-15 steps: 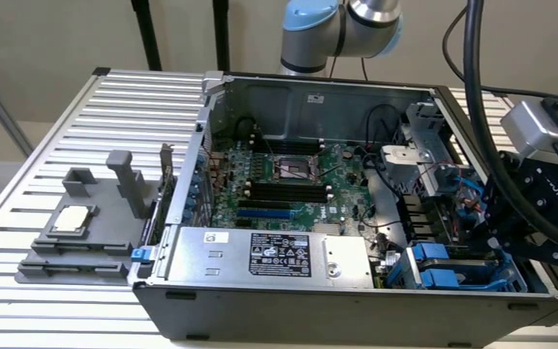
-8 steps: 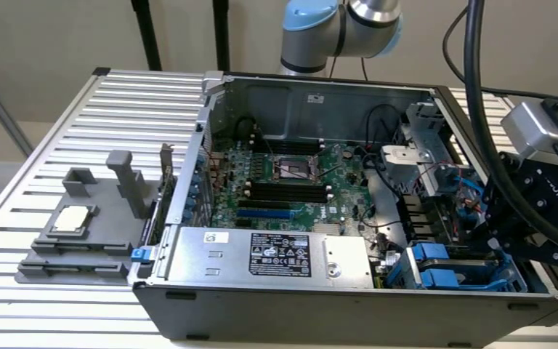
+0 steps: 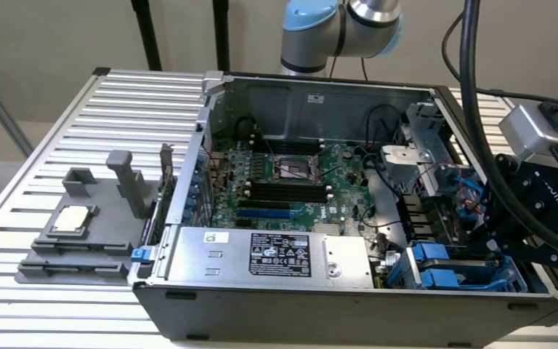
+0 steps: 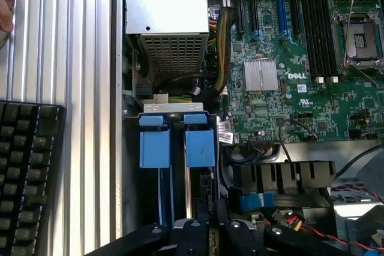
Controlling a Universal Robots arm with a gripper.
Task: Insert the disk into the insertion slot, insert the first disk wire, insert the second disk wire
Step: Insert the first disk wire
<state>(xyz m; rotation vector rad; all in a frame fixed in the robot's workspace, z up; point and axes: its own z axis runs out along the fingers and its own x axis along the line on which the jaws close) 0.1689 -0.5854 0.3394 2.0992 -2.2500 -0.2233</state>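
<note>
so the gripper [image 4: 210, 225] is hovering with its fingers [image 4: 201, 223] pinched nearly shut right by the blue-framed disk [image 4: 200, 148], which is standing on edge inside the insertion slot [image 4: 171, 108], just beside the power supply box [image 4: 167, 22]

**Exterior view.** The arm [image 3: 342, 29] is cut by the frame edge at 12 o'clock. At 3 o'clock the gripper [image 3: 492, 240] housing runs off the edge. A black cable [image 3: 471, 87] crosses in front of the housing. The fingertips cannot be made out among the dark parts at 4 o'clock. The print on the power-supply label [image 3: 281, 254], at 6 o'clock, is too small to read.

**Wrist view.** A hand [image 4: 5, 7] and a keyboard [image 4: 30, 172] are cut by the frame edge. The gripper covers one end of the two blue carriers [image 4: 177, 148]. Their contents cannot be determined.
</note>
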